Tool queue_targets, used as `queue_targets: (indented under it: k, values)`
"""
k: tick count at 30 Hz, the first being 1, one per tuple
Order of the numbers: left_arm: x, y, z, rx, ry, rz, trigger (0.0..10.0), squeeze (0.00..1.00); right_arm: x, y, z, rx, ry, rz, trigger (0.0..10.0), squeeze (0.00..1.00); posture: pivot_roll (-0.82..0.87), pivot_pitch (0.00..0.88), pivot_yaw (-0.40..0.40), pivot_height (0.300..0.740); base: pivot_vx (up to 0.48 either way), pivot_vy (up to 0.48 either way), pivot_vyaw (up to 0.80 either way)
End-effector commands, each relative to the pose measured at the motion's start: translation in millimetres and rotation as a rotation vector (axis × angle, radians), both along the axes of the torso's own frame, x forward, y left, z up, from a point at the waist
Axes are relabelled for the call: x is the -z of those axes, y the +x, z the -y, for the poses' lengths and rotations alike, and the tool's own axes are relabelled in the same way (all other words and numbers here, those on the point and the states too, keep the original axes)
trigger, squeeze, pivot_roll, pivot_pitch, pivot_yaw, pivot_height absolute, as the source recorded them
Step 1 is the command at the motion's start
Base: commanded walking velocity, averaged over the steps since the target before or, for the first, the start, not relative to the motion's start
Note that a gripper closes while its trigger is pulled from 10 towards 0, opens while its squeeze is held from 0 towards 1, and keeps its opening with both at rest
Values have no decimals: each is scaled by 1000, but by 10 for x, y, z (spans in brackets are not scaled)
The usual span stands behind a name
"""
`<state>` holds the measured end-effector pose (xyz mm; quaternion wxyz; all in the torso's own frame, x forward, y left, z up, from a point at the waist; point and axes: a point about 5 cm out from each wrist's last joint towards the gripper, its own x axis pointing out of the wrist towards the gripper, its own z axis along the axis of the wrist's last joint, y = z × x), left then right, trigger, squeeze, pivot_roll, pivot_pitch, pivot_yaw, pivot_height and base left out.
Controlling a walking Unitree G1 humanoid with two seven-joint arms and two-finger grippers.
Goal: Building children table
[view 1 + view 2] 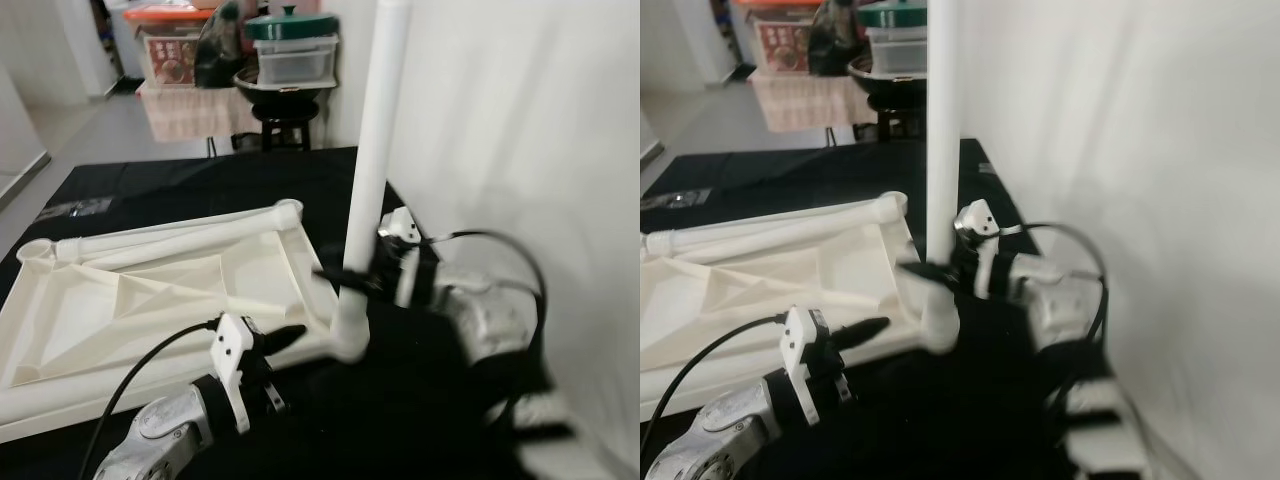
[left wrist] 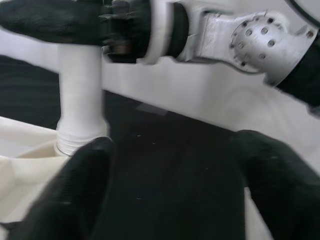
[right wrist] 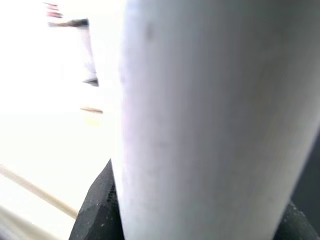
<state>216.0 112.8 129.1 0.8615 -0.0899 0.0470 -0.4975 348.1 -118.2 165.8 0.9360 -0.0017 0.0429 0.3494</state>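
Leg (image 1: 375, 150) upright in right claw (image 1: 345, 280).

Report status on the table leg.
Right gripper clamped on upright leg at tabletop corner socket. Left gripper open beside its base. Second leg lying on tabletop.

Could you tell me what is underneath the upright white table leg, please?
The leg stands in the corner socket of the upturned white tabletop; the right hand grips it. The joint inside is hidden.
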Motion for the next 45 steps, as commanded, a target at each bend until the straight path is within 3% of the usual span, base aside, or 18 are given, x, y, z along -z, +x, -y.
queue_targets:
  k: [1,9,10,15,16,17,19,20,21,24,25,27,28,34,35,43,44,45]
  values:
    - [10,-36,-37,5,17,-18,0,0,331,-64,293,312,-113,-140,0,0,-41,0,-17,740,0,0,0]
    - [-1,-30,-105,-33,19,-19,0,0,259,-212,254,326,-171,-59,0,0,-54,0,-16,740,0,0,0]
    - [1,-21,-118,-45,19,-18,0,0,265,-220,226,291,-186,-73,10000,0,-55,0,-15,740,0,0,0]
    - [-13,3,-130,-84,21,-14,0,0,234,-201,168,174,-175,-90,10000,0,-54,0,-8,740,0,0,0]
    - [-20,16,-138,-99,27,-11,0,0,191,-180,156,142,-161,-86,10000,1000,-51,0,-7,740,0,0,0]
    - [-20,16,-138,-99,27,-11,0,0,191,-180,156,142,-161,-86,10000,1000,-51,0,-7,740,0,0,0]
    - [-24,46,-167,-131,47,-7,0,0,-2,-163,112,-68,-71,-69,10000,1000,-49,0,-1,740,0,0,0]
    - [-24,46,-167,-131,47,-7,0,0,-2,-163,112,-68,-71,-69,10000,1000,-49,0,-1,740,0,0,0]
    - [-25,62,-186,-149,60,-2,0,0,-142,-181,132,-232,-50,-10,10000,1000,-48,0,1,740,0,0,0]
    - [-26,72,-199,-161,67,2,0,0,-245,-199,196,-370,-55,34,10000,1000,-46,0,0,740,0,0,0]
    - [-32,76,-205,-167,70,5,0,0,-294,-201,263,-458,-63,36,10000,424,-42,0,-6,740,0,0,0]
    - [-37,77,-206,-170,70,7,0,0,-320,-176,320,-506,-65,32,10000,424,-41,0,-7,740,0,0,0]
    - [-41,73,-205,-171,67,7,0,0,-323,-107,343,-513,-77,25,10000,0,-33,0,-13,740,0,0,0]
    - [-48,47,-202,-172,60,3,0,0,-339,19,288,-562,-74,4,10000,0,-21,0,-22,740,0,0,0]
    - [-50,43,-200,-170,60,2,0,0,-340,29,270,-586,-69,-13,0,0,-19,0,-26,740,0,0,0]
    - [-53,43,-181,-166,69,11,0,0,-352,5,280,-647,-76,-31,0,0,-41,0,-28,740,0,0,0]
    - [-55,53,-177,-179,63,14,3176,0,-350,-15,296,-644,-71,-25,0,0,-48,0,-35,740,0,0,0]
    - [-55,53,-177,-179,63,14,3176,0,-350,-15,296,-644,-71,-25,0,0,-48,0,-35,740,0,0,0]
